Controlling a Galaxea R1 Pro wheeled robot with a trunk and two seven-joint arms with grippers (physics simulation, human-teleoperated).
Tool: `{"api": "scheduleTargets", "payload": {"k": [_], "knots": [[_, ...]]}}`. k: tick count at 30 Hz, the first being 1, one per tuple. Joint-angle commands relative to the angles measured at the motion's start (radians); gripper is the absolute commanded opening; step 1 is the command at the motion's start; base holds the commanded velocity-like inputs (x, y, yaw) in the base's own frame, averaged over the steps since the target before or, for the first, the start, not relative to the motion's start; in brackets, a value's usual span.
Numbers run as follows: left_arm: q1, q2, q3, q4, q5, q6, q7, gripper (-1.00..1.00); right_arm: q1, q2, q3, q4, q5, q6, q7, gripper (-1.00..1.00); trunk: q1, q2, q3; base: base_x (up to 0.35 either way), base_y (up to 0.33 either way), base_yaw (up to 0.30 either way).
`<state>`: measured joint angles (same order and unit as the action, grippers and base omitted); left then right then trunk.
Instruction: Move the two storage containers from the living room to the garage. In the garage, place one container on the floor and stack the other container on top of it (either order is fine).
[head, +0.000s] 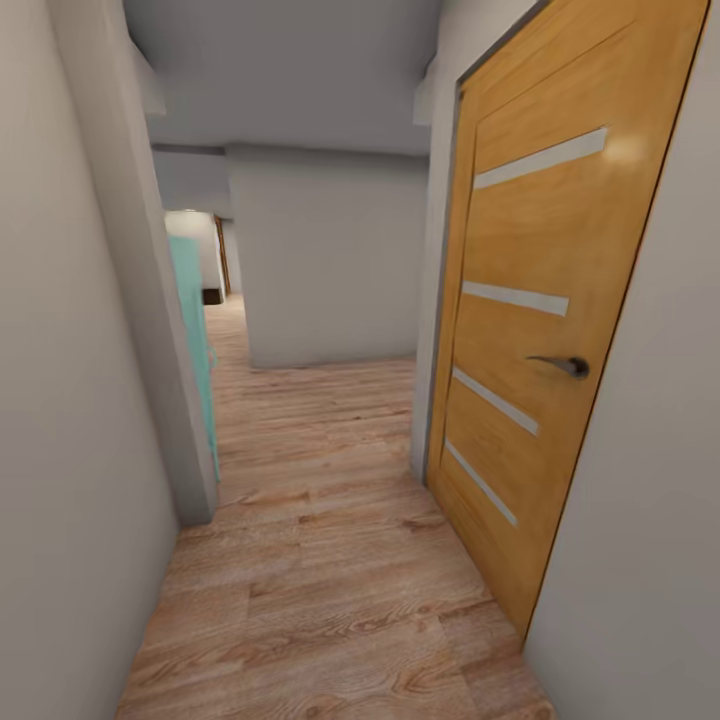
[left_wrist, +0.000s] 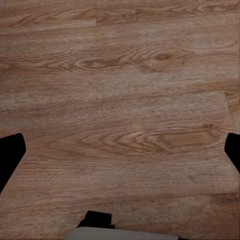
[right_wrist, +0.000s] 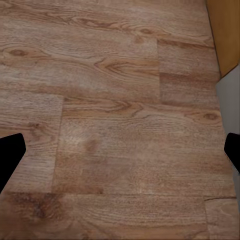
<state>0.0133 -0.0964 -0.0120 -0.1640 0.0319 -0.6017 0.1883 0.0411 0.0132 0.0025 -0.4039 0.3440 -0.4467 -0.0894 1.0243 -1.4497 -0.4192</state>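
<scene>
1. From my head camera I see a narrow hallway with a light wood plank floor (head: 330, 560).
2. A grey-white wall (head: 70, 400) is close on my left side.
3. On my right there is a shut wooden door (head: 540, 330), orange-brown with four pale stripes across it.
4. The door has a dark metal handle (head: 565, 365) about halfway up.
5. A thin teal panel (head: 195, 340) stands upright behind the edge of the left wall.
6. Straight ahead, another grey wall (head: 330, 260) blocks the hall, and the wood floor goes on past its left side.
7. Far back in that gap I can just see a small brown door (head: 221, 255), but it is too tiny to tell more.
8. My left gripper (left_wrist: 120, 150) points down at the wood planks. Its two black fingertips (left_wrist: 10, 152) sit far apart at the picture's edges, with nothing between them.
9. My right gripper (right_wrist: 120, 155) is the same: fingers spread wide, nothing held, planks below.
10. Beside the right gripper I see a bit of the orange door and a grey wall edge (right_wrist: 229, 100).
11. I cannot see the two storage containers here.
</scene>
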Motion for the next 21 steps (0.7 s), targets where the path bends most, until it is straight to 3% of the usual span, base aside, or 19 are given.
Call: {"api": "scheduleTargets", "payload": {"k": [1, 12, 21], "knots": [[0.001, 0.0, -0.002, -0.002, 0.003, -0.001, 0.002, 1.0, 0.0, 0.0, 0.0, -0.001, 0.011, 0.0, -0.009, 1.0, 0.001, 0.0, -0.001, 0.321, 0.0, 0.001], [0.001, 0.002, -0.002, -0.002, 0.003, -0.001, 0.005, 1.0, 0.0, -0.001, 0.0, -0.001, 0.01, 0.0, -0.009, 1.0, 0.001, 0.0, -0.001, 0.321, 0.034, 0.0], [0.001, 0.014, 0.013, -0.019, 0.001, -0.001, 0.053, 1.0, 0.0, -0.001, -0.002, -0.002, 0.009, -0.002, -0.009, 1.0, 0.001, 0.0, -0.001, 0.321, 0.112, 0.0]]}}
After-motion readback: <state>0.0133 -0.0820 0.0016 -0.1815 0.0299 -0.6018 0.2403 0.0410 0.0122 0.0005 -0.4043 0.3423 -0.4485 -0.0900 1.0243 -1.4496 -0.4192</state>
